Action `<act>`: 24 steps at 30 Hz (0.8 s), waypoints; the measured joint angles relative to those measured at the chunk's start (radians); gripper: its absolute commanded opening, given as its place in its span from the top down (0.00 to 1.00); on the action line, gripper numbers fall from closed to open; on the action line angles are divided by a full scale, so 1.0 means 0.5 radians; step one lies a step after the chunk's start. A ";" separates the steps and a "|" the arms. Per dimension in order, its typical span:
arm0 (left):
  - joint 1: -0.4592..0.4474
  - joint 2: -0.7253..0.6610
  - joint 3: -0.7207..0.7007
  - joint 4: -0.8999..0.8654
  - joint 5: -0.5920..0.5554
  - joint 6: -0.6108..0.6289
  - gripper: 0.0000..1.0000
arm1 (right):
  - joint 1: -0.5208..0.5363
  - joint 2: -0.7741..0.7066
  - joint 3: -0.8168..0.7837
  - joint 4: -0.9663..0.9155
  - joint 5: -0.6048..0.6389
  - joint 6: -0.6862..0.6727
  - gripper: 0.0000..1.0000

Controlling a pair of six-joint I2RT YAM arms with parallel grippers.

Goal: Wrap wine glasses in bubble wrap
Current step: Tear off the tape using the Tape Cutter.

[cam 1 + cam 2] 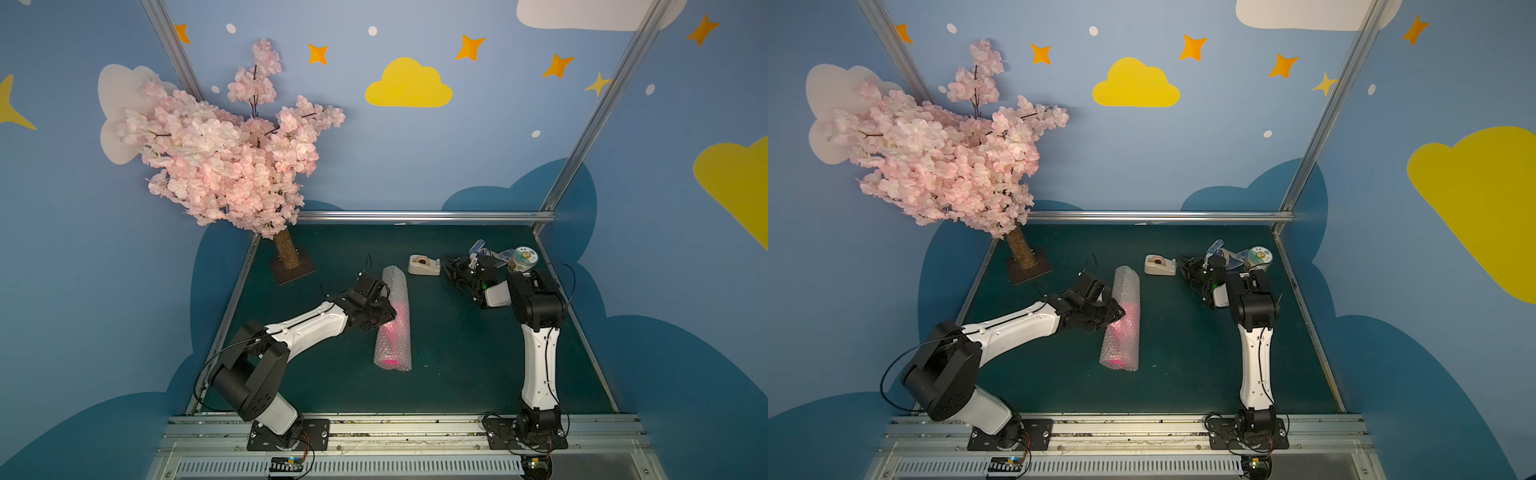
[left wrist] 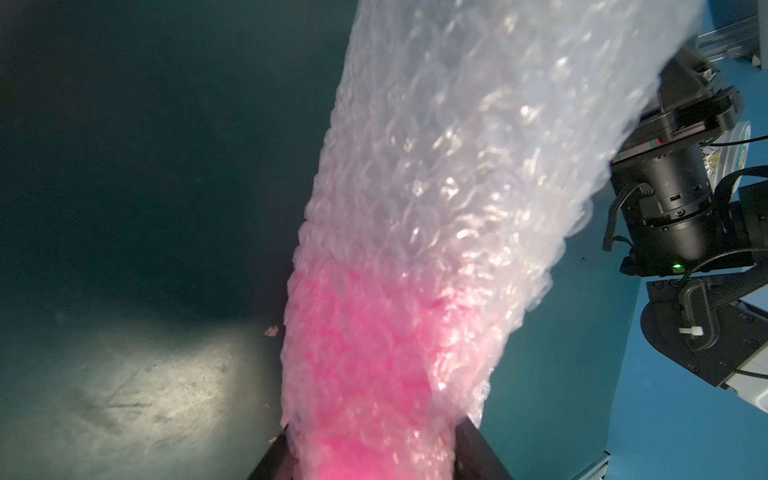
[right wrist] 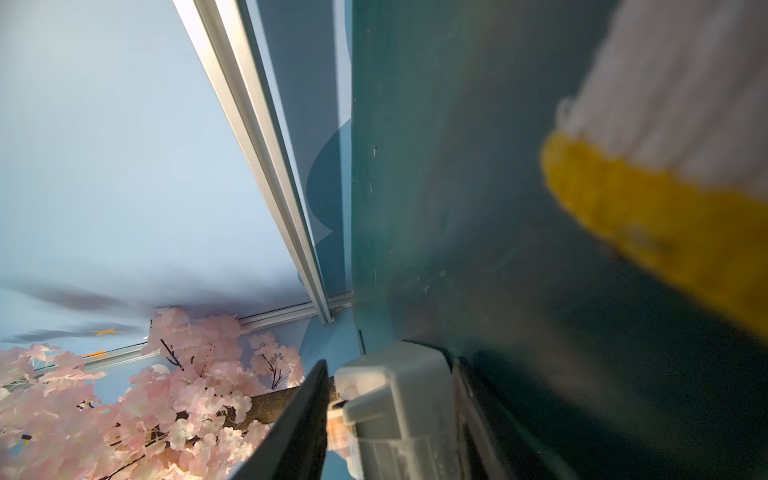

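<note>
Left claw (image 2: pixel 372 432) is pinched on the bubble wrap (image 1: pixel 395 286), which is rolled into a tube and lying on the table (image 1: pixel 457 353). The pink glass (image 1: pixel 390 362) is inside, towards the near end.

Right claw (image 3: pixel 386 415) straddles the tape dispenser (image 1: pixel 424 264). Can't tell if it's actually squeezing it or just around it.

Risks:
- No tape on the roll that I can see. If the left grip loosens, I'd expect the wrap to spring open.
- Near end of the tube is open with pink showing. Tilt or drag the roll and the glass can slide out.
- Dispenser looks light, so pulling tape one-handed may drag or tip it.
- Right elbow sits just beside the small tub (image 1: pixel 524 258). A swing back could knock it.

Views:
- Left wrist view shows a finger on each side of the roll. In both top views the wrist hides that.
- Right wrist view shows the dispenser between the jaws. From the top it only reads as near.
- Only the top views show the whole tube and its open end.
</note>
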 measured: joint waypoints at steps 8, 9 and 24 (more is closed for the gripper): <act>0.000 0.000 0.000 0.000 0.001 0.005 0.49 | 0.005 0.024 0.000 0.082 0.021 0.068 0.58; 0.000 0.000 0.000 0.000 0.001 0.006 0.49 | 0.005 0.025 0.000 0.086 0.024 0.077 0.58; 0.000 0.002 0.000 0.001 0.002 0.008 0.49 | -0.001 0.027 -0.047 0.186 0.053 0.102 0.62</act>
